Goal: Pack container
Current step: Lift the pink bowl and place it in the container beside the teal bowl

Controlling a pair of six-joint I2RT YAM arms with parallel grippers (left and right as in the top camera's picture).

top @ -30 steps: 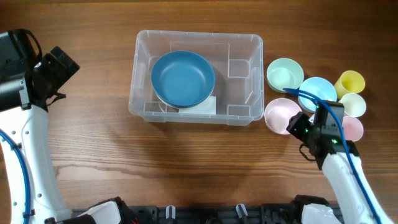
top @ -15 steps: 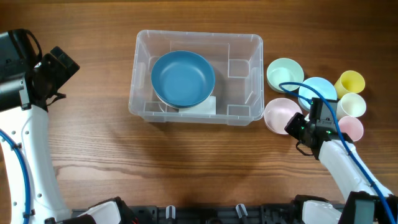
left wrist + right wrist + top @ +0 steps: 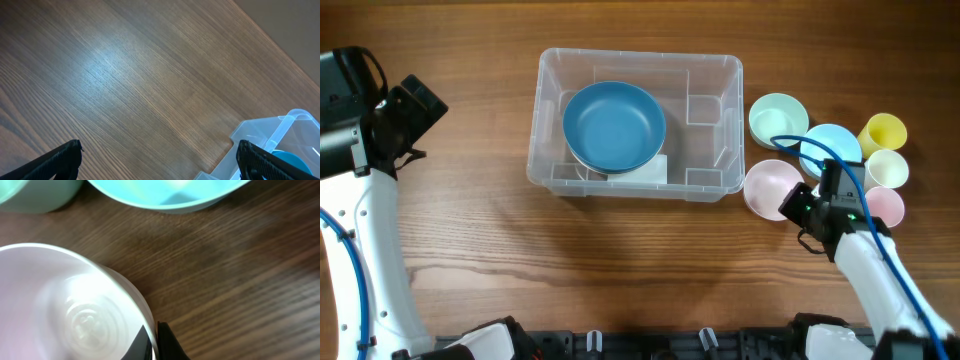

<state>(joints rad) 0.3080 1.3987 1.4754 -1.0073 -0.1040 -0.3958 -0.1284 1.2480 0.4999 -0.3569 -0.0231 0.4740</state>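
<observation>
Right arm has shifted slightly since a second ago: wrist swung a bit, cable loop moved. Bowls and bin have not moved.

Right gripper (image 3: 798, 203) sits at the near rim of the pink bowl (image 3: 770, 183). In the wrist view the fingers are pressed close, one inside and one outside the bowl wall, pinching the rim as far as I can tell. Light-blue bowl (image 3: 830, 148) and mint-green bowl (image 3: 778, 118) lie just beyond the gripper. Yellow cup (image 3: 882, 131), cream cup (image 3: 887, 167) and pink cup (image 3: 886, 205) are on its far right side.

Left gripper (image 3: 160, 159) hangs over bare wood with its fingers spread wide, holding nothing. A corner of the bin shows ahead of it, to its right.

Clear plastic container (image 3: 710, 150) is to the right gripper's left, apart from it. A dark-blue bowl (image 3: 614, 125) already lies inside.

Step, judged: grasp on the pink bowl looks made, lift not started. The next move calls for a straight lift to clear the neighbouring bowls, a carry left over the container wall, and a release onto the dark-blue bowl or the free floor beside it. A rim pinch may let the bowl tilt.

Writing: white label (image 3: 648, 171) on the container bottom, mostly hidden under the dark-blue bowl, no text readable. No brands seen.
</observation>
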